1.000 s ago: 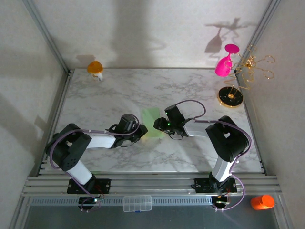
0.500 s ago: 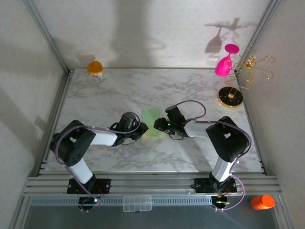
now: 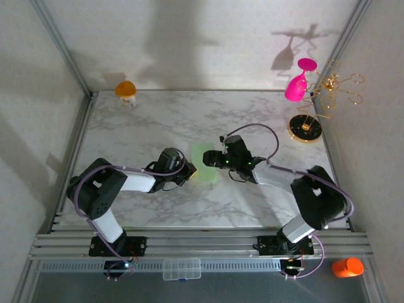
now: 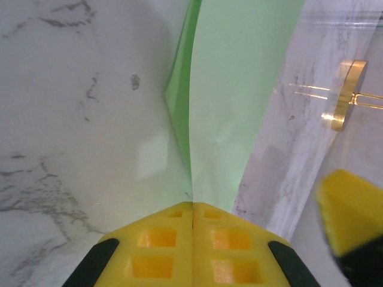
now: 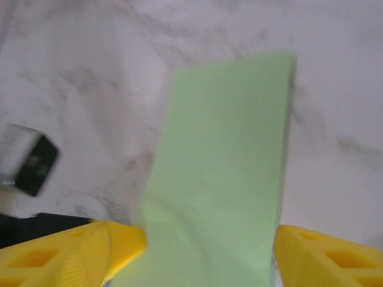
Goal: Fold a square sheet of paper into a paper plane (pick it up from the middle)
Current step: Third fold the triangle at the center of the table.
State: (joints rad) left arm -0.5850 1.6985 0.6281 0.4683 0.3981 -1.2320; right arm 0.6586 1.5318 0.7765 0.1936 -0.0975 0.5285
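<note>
The left pincer (image 4: 192,206) is pressed fully together, its yellow ribbed fingers meeting in a tight seam. It is clamped on the edge of the sheet of paper (image 4: 239,89), which rises straight out of that seam. The right pincer (image 5: 209,239) stands wide apart, with one yellow finger on each side of the sheet. That wrist view is blurred, so it is hard to tell whether either finger touches the paper.

From overhead, the sheet of paper (image 3: 201,151) sits at the middle of the tabletop (image 3: 158,120). The left pincer (image 3: 189,172) is at its left side and the right pincer (image 3: 213,159) at its right, the two heads close together.

The smooth white marble with grey veins is bare on the far side and to the left of the sheet. The gold stand (image 3: 305,128) and the pink glass (image 3: 295,85) stand at the far right, well apart from both pincers.

The sheet is thin, pale green and unmarked, and it shows as a long, narrow rectangle. In the left wrist view a darker flap stands up along one long side at a sharp crease.
</note>
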